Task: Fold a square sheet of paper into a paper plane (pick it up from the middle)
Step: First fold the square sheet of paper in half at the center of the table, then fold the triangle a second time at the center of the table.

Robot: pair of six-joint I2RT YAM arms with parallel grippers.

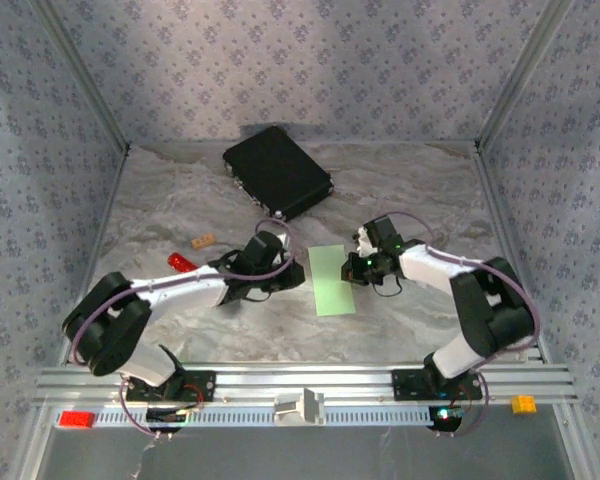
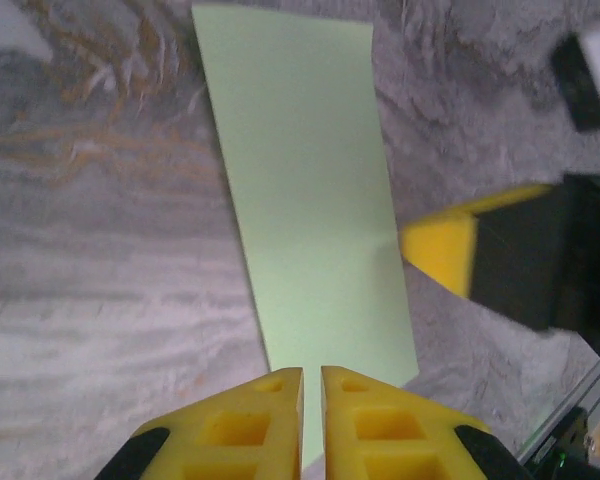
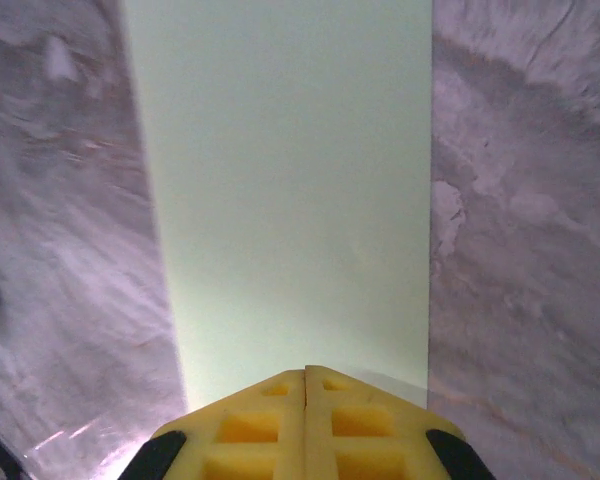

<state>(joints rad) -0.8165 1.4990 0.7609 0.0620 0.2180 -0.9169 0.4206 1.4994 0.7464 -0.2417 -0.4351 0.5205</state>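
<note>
The square sheet of paper point(image 1: 332, 280) lies flat on the marbled table as a narrow light-green rectangle, long side running away from me. My left gripper point(image 1: 296, 276) sits at its left edge. In the left wrist view the paper point(image 2: 305, 200) stretches ahead, and the left gripper point(image 2: 312, 372) has its yellow jaws almost together, a thin slit between them with nothing in it. My right gripper point(image 1: 353, 268) is at the paper's right edge. Its jaws point(image 3: 306, 370) are pressed shut, tips over the near edge of the paper point(image 3: 290, 180). One of its yellow fingers point(image 2: 440, 250) shows beside the sheet.
A black case point(image 1: 277, 172) lies at the back of the table. A red-handled tool point(image 1: 182, 262) and a small tan block point(image 1: 204, 240) lie behind the left arm. An orange block point(image 1: 523, 404) and a red block point(image 1: 77, 419) rest on the front rail.
</note>
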